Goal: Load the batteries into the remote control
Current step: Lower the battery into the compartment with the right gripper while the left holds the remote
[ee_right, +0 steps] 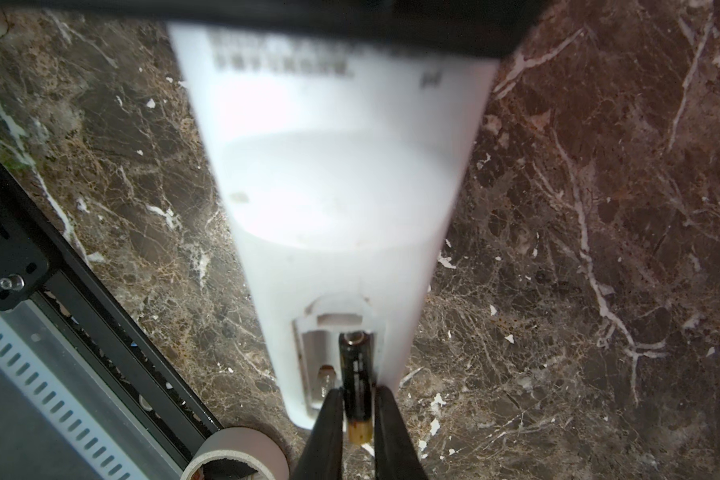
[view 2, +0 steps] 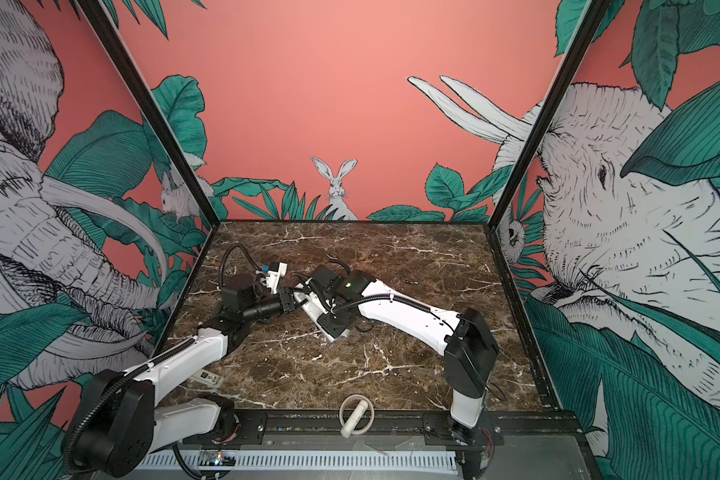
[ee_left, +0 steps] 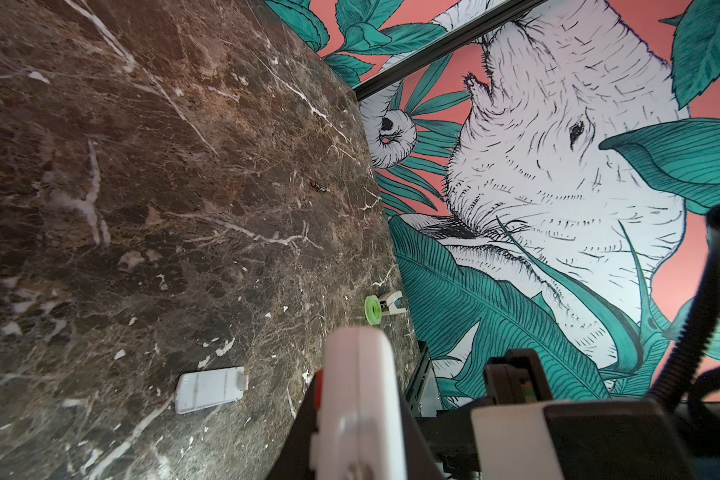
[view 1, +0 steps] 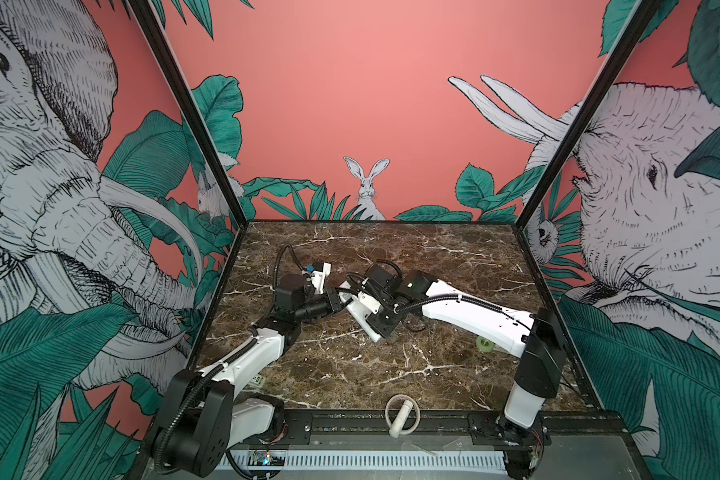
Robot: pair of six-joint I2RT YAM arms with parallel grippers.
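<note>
Brown marble table [view 1: 433,374]. Slim white rectangular remote control [ee_right: 337,187] held above it, near mid-table toward the left edge, with the left claw [ee_left: 358,432] clamped on it. Back compartment open. Small white cover piece [ee_left: 211,388] lies off on the table. Right claw [ee_right: 359,405] pinches one slim dark battery [ee_right: 356,370]: long axis parallel to the remote's, yellowish end toward the claw, partly in one bay. Other bay empty. Second battery [view 2: 412,281] lies loose toward the right edge. Judged under half done.
</note>
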